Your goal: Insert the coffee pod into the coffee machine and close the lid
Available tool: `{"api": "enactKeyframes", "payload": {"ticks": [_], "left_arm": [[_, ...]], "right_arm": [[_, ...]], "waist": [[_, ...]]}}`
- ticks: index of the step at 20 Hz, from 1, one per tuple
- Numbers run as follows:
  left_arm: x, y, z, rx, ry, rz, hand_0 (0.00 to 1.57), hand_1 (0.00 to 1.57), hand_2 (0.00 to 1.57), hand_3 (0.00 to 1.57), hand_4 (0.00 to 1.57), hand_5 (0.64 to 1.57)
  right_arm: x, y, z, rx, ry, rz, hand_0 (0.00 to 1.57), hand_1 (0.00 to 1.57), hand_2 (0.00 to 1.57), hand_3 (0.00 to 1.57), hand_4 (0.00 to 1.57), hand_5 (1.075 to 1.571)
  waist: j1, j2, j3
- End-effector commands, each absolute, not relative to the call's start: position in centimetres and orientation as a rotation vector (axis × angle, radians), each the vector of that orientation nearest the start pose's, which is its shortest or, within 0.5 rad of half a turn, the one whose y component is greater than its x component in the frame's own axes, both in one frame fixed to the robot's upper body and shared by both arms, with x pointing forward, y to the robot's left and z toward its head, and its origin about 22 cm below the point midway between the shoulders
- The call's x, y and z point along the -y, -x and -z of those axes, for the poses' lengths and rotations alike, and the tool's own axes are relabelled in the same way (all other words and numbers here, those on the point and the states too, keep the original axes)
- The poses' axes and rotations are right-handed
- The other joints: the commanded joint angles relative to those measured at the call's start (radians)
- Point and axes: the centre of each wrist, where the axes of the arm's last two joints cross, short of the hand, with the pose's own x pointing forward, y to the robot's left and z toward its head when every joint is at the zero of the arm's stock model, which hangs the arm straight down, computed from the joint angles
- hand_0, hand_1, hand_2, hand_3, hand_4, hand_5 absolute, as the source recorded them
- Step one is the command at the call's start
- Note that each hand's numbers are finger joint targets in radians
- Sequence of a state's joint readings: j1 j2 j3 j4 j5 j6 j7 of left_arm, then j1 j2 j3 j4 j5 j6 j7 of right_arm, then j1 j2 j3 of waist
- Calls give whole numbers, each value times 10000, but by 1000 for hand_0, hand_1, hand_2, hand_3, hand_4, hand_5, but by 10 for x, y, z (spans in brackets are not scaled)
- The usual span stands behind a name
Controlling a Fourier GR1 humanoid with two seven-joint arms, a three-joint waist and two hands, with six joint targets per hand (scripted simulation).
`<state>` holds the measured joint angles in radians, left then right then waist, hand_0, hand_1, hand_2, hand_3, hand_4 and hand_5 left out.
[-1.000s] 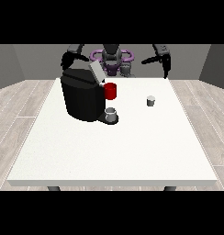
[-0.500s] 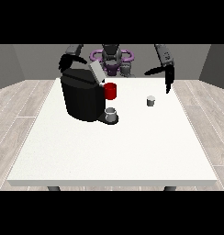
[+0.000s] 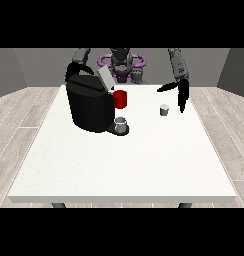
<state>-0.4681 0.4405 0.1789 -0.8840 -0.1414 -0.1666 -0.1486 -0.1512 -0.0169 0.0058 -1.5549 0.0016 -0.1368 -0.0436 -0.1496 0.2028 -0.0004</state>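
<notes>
**Count of things on the counter**

One counter [image 3: 119, 165]. One black coffee machine [image 3: 89, 107]. One red cup [image 3: 121, 99]. One small grey cup [image 3: 121, 123] at the machine's base. One pale coffee pod [image 3: 164, 110], just beside the hand [image 3: 181, 95] at the view's right.

Coffee pod [image 3: 165, 110] on surface [image 3: 124, 160], right of coffee machine [image 3: 90, 104]; hand at the view's right [image 3: 181, 92] just beside pod, fingers straight, pointing down.
</notes>
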Motion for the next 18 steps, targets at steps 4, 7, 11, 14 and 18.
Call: {"api": "enactKeyframes", "payload": {"ticks": [4, 7, 11, 14, 18], "left_arm": [[-384, -359, -48, 14533, -4164, 4833, 0, 0, 459, 0, 0, 1571], [-354, -354, -6, 13559, -4165, 4885, 446, 446, 606, 295, 0, 1571], [-359, -359, -17, 13227, -4469, 5443, 758, 758, 820, 513, 0, 1571], [-372, -345, 2, 13048, -5247, 6096, 634, 634, 756, 487, 0, 1571], [-397, -353, -18, 13301, -5626, 6180, 536, 536, 692, 440, 0, 1571]], "right_arm": [[213, -294, -37, 17488, 1142, 469, 0, 0, 0, 0, 423, 1571], [202, -280, -17, 16847, 1114, 118, 0, 0, 0, 0, 424, 1571], [235, -297, -15, 16611, 1558, 421, 0, 0, 0, 0, 392, 1571], [205, -282, -13, 16799, 965, 387, 0, 0, 0, 0, 386, 1571], [211, -286, -29, 17141, 760, 11, 0, 0, 0, 0, 453, 1571]], "waist": [[109, 553, 0], [31, -50, 1], [387, -52, 5], [-1, 91, 0], [-321, 526, -2]]}}
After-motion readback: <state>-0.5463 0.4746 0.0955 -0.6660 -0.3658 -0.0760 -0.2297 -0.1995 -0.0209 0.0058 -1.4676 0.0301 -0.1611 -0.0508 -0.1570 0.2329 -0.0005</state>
